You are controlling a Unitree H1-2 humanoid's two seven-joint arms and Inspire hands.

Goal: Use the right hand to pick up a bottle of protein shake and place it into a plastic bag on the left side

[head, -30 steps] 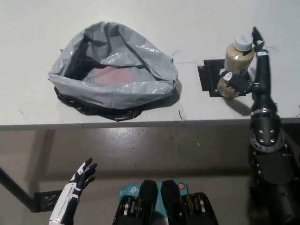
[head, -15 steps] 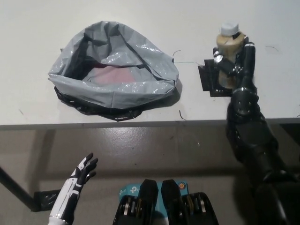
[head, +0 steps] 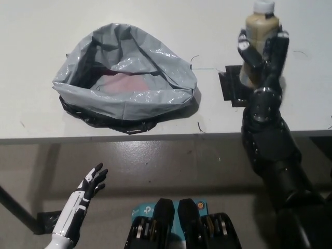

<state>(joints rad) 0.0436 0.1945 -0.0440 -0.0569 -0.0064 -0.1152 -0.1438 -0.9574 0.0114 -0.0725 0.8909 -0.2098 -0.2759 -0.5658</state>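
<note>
Since the earlier frame, the protein shake bottle (head: pixel 261 26) has risen and shifted a little toward the far edge of the white table (head: pixel 31 109), upright, its white cap near the top of the view. Right hand (head: pixel 262 57) grips it from the near side, black fingers (head: pixel 246 52) wrapped around its lower body above the black patch (head: pixel 230 88). Well to the left, the grey plastic bag (head: pixel 124 80) sits open. Left hand (head: pixel 91 184) hangs below the table edge, fingers spread

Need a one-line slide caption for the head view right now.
Black right hand grips the protein shake bottle above the table; grey plastic bag open, white left hand idle.
</note>
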